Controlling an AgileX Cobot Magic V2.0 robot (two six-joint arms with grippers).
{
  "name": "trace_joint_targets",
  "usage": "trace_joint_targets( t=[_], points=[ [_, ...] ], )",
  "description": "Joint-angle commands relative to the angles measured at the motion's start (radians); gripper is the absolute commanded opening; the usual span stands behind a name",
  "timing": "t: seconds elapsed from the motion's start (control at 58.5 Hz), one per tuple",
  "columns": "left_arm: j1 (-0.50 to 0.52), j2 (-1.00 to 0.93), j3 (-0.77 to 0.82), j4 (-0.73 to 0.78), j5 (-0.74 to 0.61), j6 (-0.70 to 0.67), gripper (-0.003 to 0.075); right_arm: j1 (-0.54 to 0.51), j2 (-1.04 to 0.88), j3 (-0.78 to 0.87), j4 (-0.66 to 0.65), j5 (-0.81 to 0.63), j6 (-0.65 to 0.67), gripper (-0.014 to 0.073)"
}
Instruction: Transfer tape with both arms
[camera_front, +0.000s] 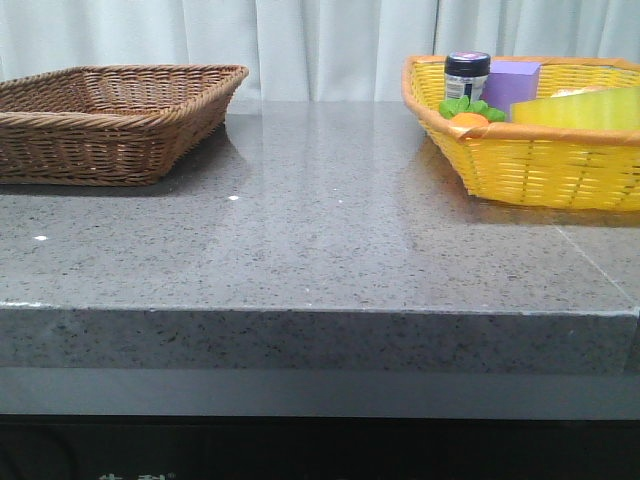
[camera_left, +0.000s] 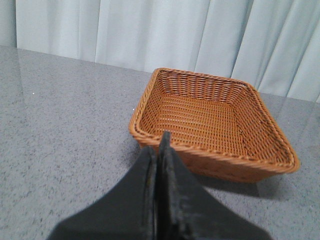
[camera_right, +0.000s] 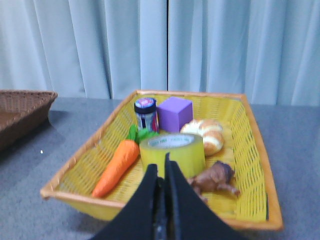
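The tape (camera_right: 172, 152) sits crowded by a carrot (camera_right: 117, 162) and a bun (camera_right: 207, 134) in the yellow basket (camera_right: 250, 150) at the worktop's (camera_front: 320, 250) far right corner, so the right fingers (camera_right: 161, 170), pressed together like the left fingers (camera_left: 159, 145), could snag these neighbours when reaching in.

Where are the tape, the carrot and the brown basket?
tape (camera_right: 172, 155), right wrist view, on its yellow side.
carrot (camera_right: 116, 166), right wrist view, on the orange body.
brown basket (camera_left: 210, 117), left wrist view, on its woven floor.

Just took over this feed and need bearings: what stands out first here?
The yellow woven basket at the table's right, crowded with the tape, a toy carrot, a purple block and a dark jar. Opposite, at the left, the brown wicker basket holds nothing. Both grippers are shut.
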Motion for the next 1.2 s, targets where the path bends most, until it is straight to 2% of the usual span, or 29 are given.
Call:
trace_joint_targets(
  t=[0.0,0.257,0.325,0.376,0.53,0.581,0.616,1.06,1.18],
  points=[
    [-0.004,0.103,-0.106,-0.008,-0.062,-0.002,-0.0020,-0.004,0.086,-0.097,0.002,-0.061,-0.001,-0.0039],
    [-0.004,0.193,-0.167,-0.008,-0.074,-0.002,-0.0019,-0.004,0.154,-0.138,0.002,-0.074,-0.001,-0.0034],
    [-0.004,0.193,-0.167,-0.008,-0.074,-0.002,0.0007,-0.004,0.154,-0.138,0.002,-0.074,-0.001,-0.0010],
    [-0.004,0.193,-0.167,-0.008,-0.074,-0.002,0.0073,-0.004,0.154,-0.138,0.002,-0.073,-0.001,0.0044],
    [-0.004,0.193,-0.167,-0.008,-0.074,-0.002,0.0440,-0.004,0.154,-0.138,0.002,-0.073,-0.001,0.0329],
    [-0.004,0.193,-0.167,-0.008,-0.074,-0.002,0.0537,-0.004,0.154,-0.138,0.002,-0.073,-0.001,0.0425],
    [-0.004,0.193,-0.167,-0.008,-0.074,-0.002,0.0576,-0.004,0.154,-0.138,0.002,-0.074,-0.001,0.0458],
    [-0.004,0.193,-0.163,-0.008,-0.077,-0.002,0.0586,-0.004,0.178,-0.138,0.002,-0.106,-0.001,0.0484],
    [-0.004,0.193,-0.163,-0.008,-0.079,-0.002,0.0586,-0.004,0.244,-0.164,0.002,-0.133,-0.001,0.0566]
  ],
)
